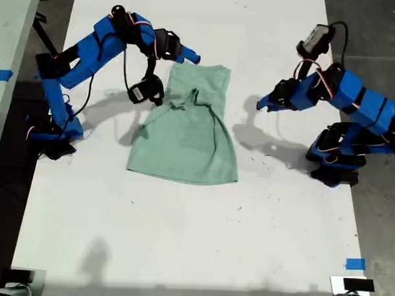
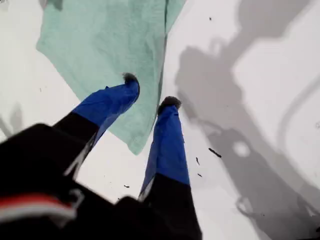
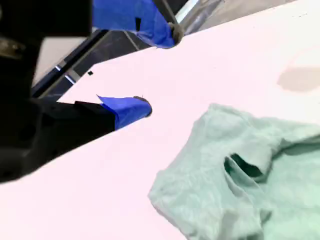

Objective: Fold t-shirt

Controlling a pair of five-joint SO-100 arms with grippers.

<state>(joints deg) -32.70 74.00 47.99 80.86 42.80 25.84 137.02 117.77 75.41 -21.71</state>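
Basically, plain pale mint-green soft cloth t-shirt (image 1: 185, 141) lies mid-frame on white desk (image 1: 181, 238): light, limp, bunches easily; pinch corners. My first end effector (image 2: 150, 90) and my second end effector (image 3: 159, 70) both released, empty.

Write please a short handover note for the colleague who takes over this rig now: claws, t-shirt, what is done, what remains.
My first claw: open, holding nothing, at an edge of the t-shirt near a corner.
My second claw: open, empty, over the bare table beside the shirt's bunched end.
T-shirt: on the table between the arms; the end toward the exterior view's top is narrowed and wrinkled, the other end flat.
Done: at most a rough partial fold.
Left: grasp, finish folding, smooth.
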